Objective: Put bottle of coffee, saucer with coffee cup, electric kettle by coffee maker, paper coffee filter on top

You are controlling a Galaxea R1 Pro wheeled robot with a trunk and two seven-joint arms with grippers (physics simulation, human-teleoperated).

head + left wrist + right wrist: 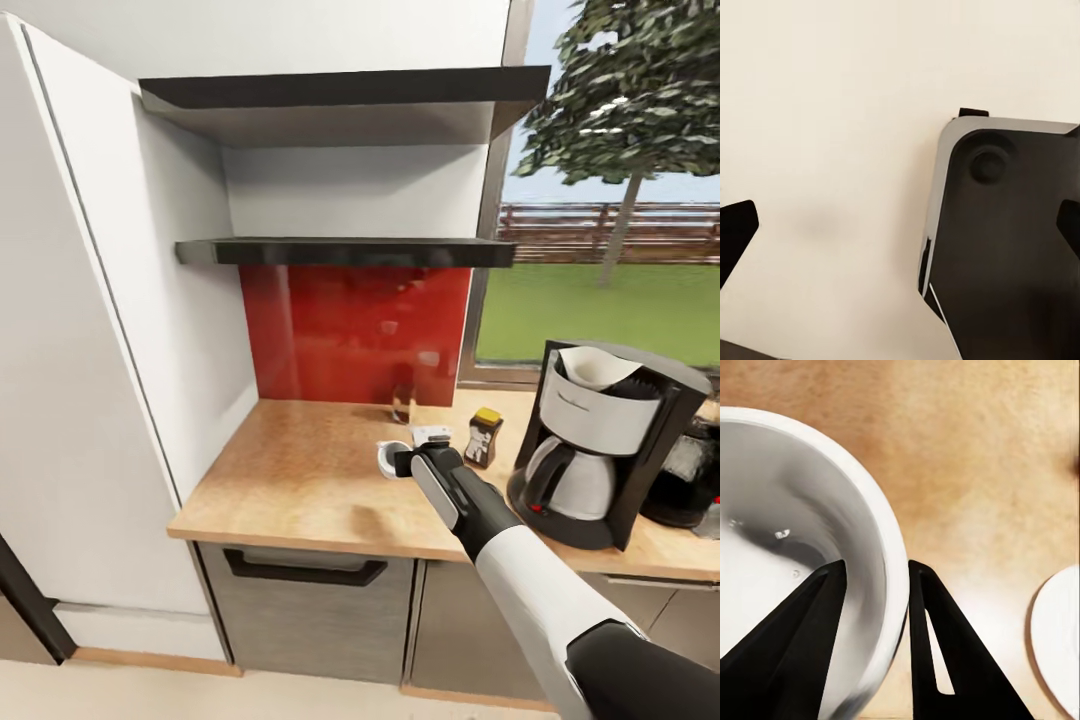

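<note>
The jaws of the right gripper [876, 585] straddle the wall of the coffee cup [787, 532]: in the right wrist view one dark finger sits inside the white bowl and the other outside, with the rim pinched between them, so I judge them closed on the cup's wall. In the head view the right arm reaches forward over the bench [300, 480], and the cup [391, 457] shows as a small white shape just past the gripper [412, 462], toward the red backsplash.

The relation that matters next is cup to saucer. The saucer [1059, 637] appears in the right wrist view as a white curved edge on the wood, near the cup but apart from it, on the outer finger's side. In the head view a pale flat shape beside the wrist, between the cup and the coffee bottle [484, 437], is probably part of the gripper itself [432, 434], though it is too small to be sure. So the cup likely needs only a short lift and a sideways carry onto the saucer, not as far as the coffee maker [598, 445], which stands to the right with a paper filter [597, 366] already in its top.

The left gripper [900, 217] shows only dark fingertips at the frame's sides, spread wide apart, holding nothing, over a pale surface and a dark rounded corner that I cannot identify. The right arm is plainly the one placed for this step.
</note>
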